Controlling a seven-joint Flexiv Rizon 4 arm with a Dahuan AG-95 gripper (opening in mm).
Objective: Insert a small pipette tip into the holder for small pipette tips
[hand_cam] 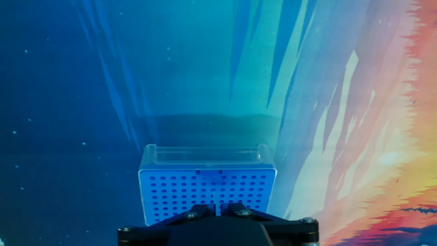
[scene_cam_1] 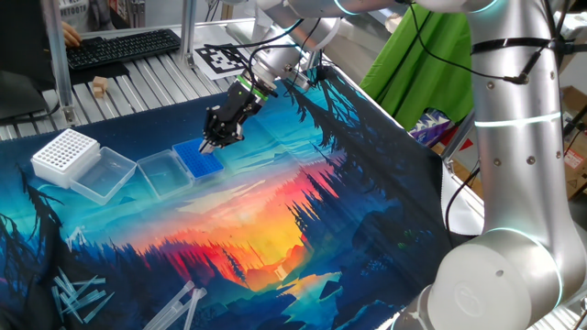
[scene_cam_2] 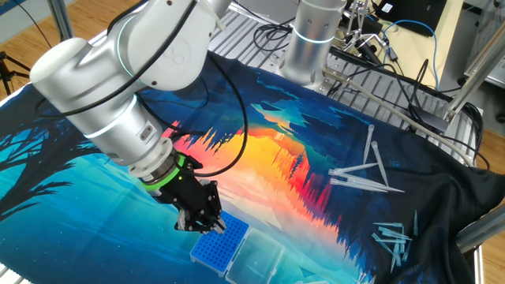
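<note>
The blue holder for small pipette tips [hand_cam: 207, 191] lies on the mat, its clear lid [hand_cam: 207, 154] hinged open on the left side. It also shows in one fixed view [scene_cam_1: 198, 161] and the other fixed view [scene_cam_2: 220, 247]. My gripper [hand_cam: 217, 207] hangs just above the holder's near rows of holes. Its black fingers [hand_cam: 195, 212] are nearly together. A thin whitish sliver, the small pipette tip [hand_cam: 217, 203], shows between them, pointing down at the grid. The gripper also shows in one fixed view [scene_cam_1: 210, 143] and the other fixed view [scene_cam_2: 205, 227].
A larger white perforated rack [scene_cam_1: 64, 151] and its clear lid [scene_cam_1: 105, 174] lie left of the blue holder. Longer clear tips lie scattered on the mat [scene_cam_2: 364, 175], [scene_cam_2: 394, 237], [scene_cam_1: 78, 295]. The robot's base [scene_cam_2: 312, 39] stands at the far edge.
</note>
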